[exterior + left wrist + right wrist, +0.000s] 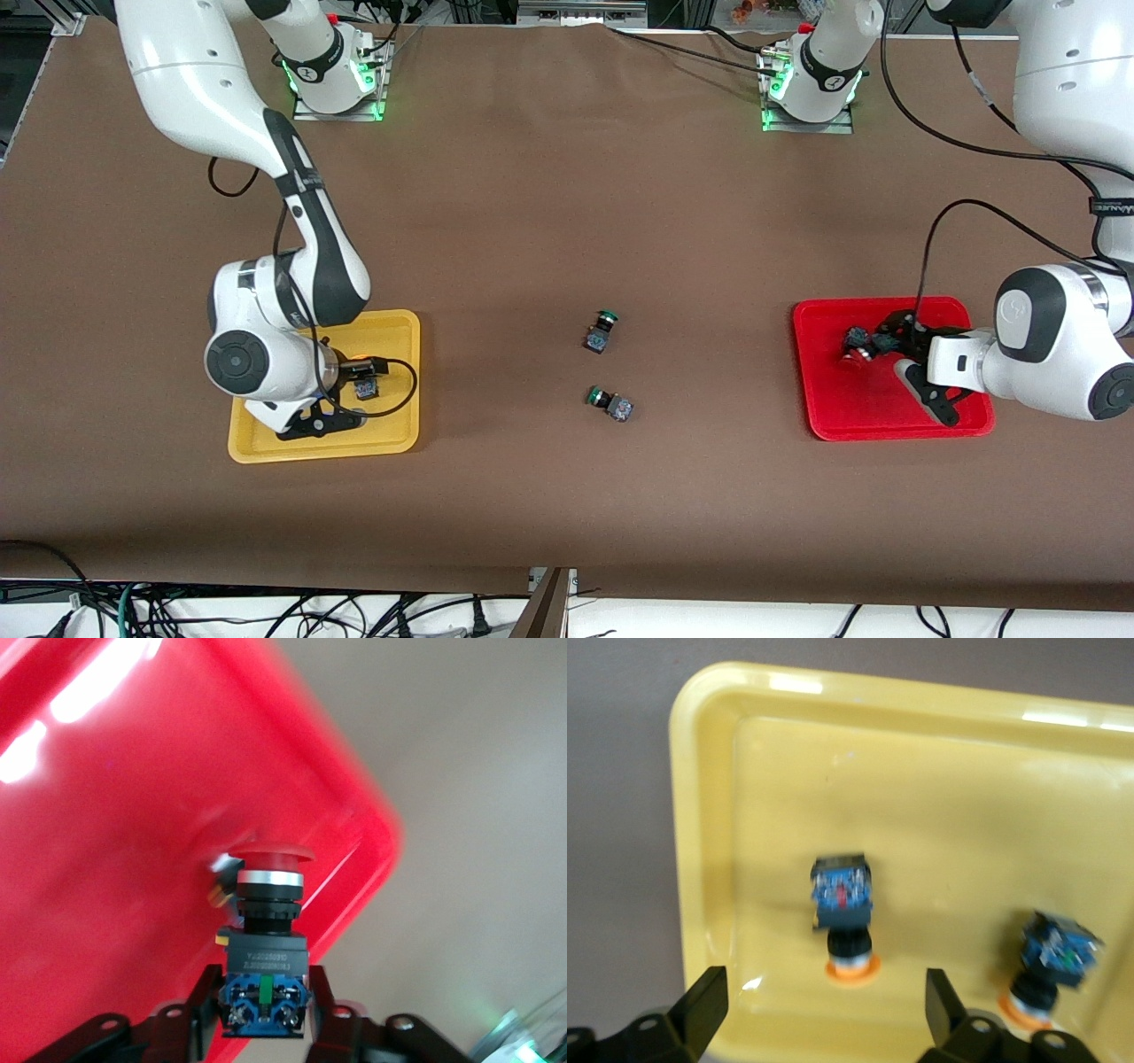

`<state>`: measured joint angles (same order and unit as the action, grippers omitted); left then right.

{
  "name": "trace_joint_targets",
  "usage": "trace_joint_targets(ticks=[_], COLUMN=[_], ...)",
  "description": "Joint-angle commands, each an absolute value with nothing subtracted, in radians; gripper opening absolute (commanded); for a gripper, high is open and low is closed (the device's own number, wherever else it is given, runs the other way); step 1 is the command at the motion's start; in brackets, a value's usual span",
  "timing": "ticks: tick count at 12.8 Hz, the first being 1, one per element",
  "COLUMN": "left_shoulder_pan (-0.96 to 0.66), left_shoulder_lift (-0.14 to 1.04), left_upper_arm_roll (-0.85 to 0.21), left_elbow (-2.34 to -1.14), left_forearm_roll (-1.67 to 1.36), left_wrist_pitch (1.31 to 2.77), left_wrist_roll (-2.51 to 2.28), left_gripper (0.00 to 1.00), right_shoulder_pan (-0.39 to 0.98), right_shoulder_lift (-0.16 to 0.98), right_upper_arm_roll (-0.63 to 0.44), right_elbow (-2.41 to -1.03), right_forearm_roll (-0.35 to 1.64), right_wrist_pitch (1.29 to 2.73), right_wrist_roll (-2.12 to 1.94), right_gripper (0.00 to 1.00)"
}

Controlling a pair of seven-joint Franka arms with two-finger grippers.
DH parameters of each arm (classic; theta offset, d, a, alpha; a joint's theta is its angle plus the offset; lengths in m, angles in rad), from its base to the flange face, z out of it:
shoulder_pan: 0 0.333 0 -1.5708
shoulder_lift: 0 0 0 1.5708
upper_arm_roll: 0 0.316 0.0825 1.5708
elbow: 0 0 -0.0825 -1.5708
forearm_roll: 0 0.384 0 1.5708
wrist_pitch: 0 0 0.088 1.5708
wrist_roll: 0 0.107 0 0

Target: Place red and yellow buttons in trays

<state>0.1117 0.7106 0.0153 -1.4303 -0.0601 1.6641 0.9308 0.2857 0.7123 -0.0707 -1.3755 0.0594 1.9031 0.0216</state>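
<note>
Brown table: left gripper [264, 1014] clamping red-capped push-button switch [266, 930] over red plastic tray [850, 416]; right gripper [824, 1005] hovering wide open, holding nothing, over yellow plastic tray [709, 797].

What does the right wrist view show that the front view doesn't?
Right wrist only: two yellow buttons standing cap down in the yellow tray, and the right claw open above them. Front only: two green-capped buttons mid-table, the red tray, and the left claw over it with a red button. Shared: yellow tray, right claw.
</note>
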Motion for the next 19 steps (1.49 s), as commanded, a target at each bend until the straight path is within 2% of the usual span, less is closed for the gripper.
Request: trace_joint_targets(ticks=[1, 4, 8, 10, 12, 13, 15, 17, 18, 19], left_shoulder_pan=[0.087, 0.011, -0.041, -0.096, -0.121, -0.121, -0.107, -0.066, -0.043, 0.004], left_shoulder_lift=[0.716, 0.628, 0.433, 0.359, 0.351, 0.303, 0.16, -0.024, -0.09, -0.112], left_upper_arm_roll=[0.005, 0.001, -0.011, -0.011, -0.002, 0.005, 0.023, 0.023, -0.009, -0.076], left_elbow=[-1.424, -1.42, -1.419, -1.378, -1.283, -1.296, -1.456, -1.729, -1.8, -1.813], left_forearm_roll=[0.023, 0.025, 0.072, 0.109, 0.141, 0.12, 0.049, 0.02, 0.02, 0.024], left_wrist_pitch=[1.738, 1.714, 1.561, 1.487, 1.398, 1.423, 1.556, 1.742, 1.77, 1.764], left_wrist_roll=[1.027, 0.979, 0.584, 0.416, 0.376, 0.332, 0.058, -0.047, -0.041, -0.046], left_gripper=[1.0, 1.0, 1.0, 1.0, 1.0, 1.0, 1.0, 1.0, 1.0, 1.0], right_shoulder_pan=[0.279, 0.278, 0.278, 0.261, 0.255, 0.235, 0.164, 0.158, 0.155, 0.152], right_shoulder_lift=[0.596, 0.534, 0.427, 0.355, 0.277, 0.24, 0.163, 0.079, 0.037, 0.008], right_upper_arm_roll=[-0.086, -0.138, -0.201, -0.196, -0.172, -0.135, -0.06, -0.049, -0.049, -0.049], right_elbow=[-1.399, -1.332, -1.285, -1.285, -1.299, -1.305, -1.325, -1.35, -1.383, -1.413], right_forearm_roll=[0.048, 0.041, 0.048, 0.043, 0.043, 0.008, -0.025, -0.021, -0.02, -0.032], right_wrist_pitch=[1.784, 1.625, 1.421, 1.347, 1.293, 1.286, 1.273, 1.282, 1.281, 1.282], right_wrist_roll=[-0.014, -0.127, -0.129, -0.124, -0.126, -0.132, -0.141, -0.137, -0.138, -0.138], right_gripper=[1.0, 1.0, 1.0, 1.0, 1.0, 1.0, 1.0, 1.0, 1.0, 1.0])
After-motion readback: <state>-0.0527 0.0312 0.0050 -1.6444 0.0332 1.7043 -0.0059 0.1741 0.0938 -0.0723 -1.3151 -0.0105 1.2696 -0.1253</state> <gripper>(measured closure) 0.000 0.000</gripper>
